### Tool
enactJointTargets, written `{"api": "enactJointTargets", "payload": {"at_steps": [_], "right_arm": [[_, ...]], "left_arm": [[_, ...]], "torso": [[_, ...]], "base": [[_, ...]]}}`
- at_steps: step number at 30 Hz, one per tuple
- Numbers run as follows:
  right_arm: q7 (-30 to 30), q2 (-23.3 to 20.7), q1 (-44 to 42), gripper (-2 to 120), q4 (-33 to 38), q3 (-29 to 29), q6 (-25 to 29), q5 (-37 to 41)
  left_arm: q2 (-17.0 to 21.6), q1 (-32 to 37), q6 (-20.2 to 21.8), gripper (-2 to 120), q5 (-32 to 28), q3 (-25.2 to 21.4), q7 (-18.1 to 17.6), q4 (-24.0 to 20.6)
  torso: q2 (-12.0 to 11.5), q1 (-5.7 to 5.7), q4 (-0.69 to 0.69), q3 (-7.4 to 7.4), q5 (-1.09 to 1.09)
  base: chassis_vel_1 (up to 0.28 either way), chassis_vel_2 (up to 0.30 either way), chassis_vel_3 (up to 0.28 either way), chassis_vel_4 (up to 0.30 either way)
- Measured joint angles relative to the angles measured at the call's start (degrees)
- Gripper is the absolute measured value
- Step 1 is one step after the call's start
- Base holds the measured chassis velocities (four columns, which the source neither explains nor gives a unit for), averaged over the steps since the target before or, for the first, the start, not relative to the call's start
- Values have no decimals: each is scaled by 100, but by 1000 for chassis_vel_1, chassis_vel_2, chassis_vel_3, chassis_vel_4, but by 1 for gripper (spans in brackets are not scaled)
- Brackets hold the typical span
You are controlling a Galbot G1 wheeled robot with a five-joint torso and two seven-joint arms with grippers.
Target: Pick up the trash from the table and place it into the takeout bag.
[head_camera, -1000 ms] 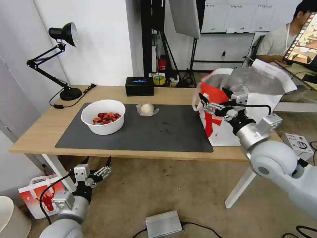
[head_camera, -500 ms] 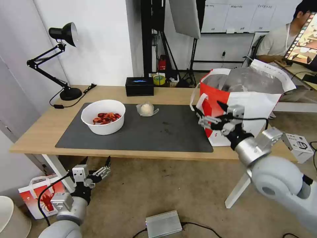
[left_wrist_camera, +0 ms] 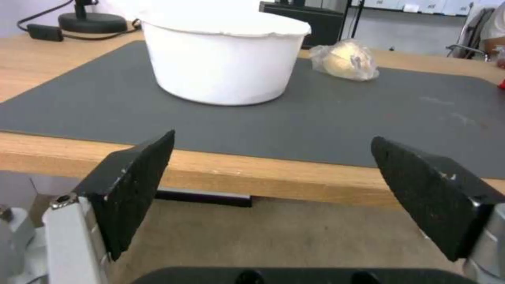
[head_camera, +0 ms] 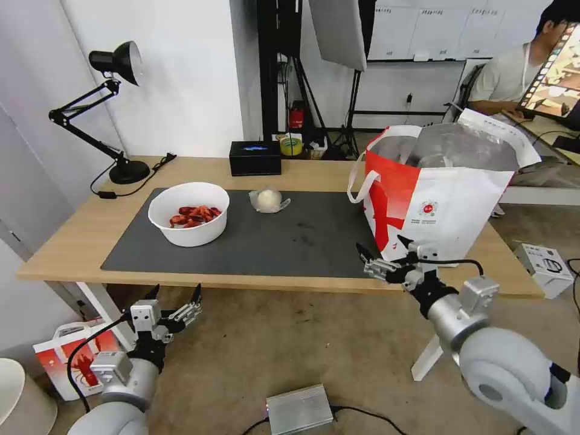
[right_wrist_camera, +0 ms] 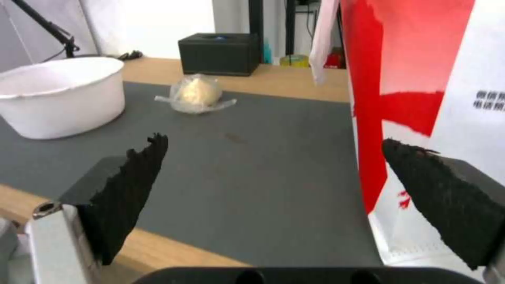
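We count one white bowl (head_camera: pixel 189 213) of red shells and one clear plastic wad (head_camera: pixel 269 199) on the table's (head_camera: pixel 72 241) grey mat (head_camera: pixel 302 238), one takeout bag (head_camera: pixel 447 205) at its right end. Our left gripper (head_camera: pixel 175 296) and right gripper (head_camera: pixel 382 252) hang wide open, empty, at the front edge above the concrete floor (head_camera: pixel 290 344).

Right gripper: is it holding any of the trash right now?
No. The right gripper hangs open and empty at the table's front edge, beside the takeout bag.

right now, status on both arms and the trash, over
Left end effector open, in front of table edge. Right end effector open, empty, by takeout bag. Bowl of crayfish shells and plastic wad on mat, unobstructed.
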Motion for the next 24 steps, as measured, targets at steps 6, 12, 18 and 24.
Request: {"api": "enactJointTargets", "payload": {"at_steps": [6,12,18,24], "right_arm": [[18,14,-175,100,-23,-14,56,-68],[97,67,-324,100,-63,-18,73,-73],[100,146,-410,100,-108,-17,89,-102],[100,188,-421,100,-125,-23,92,-106]], "left_arm": [[11,-9,-3,100,-8,0,1,10],[14,-10,-4,100,-11,5,0,19],[3,-15,-4,100,-11,9,0,20],[4,-20,-4,100,-12,10,0,29]], "torso": [[0,0,0,0,0],[0,0,0,0,0],[0,0,0,0,0],[0,0,0,0,0]], "base": [[0,0,0,0],[0,0,0,0],[0,0,0,0],[0,0,0,0]]}}
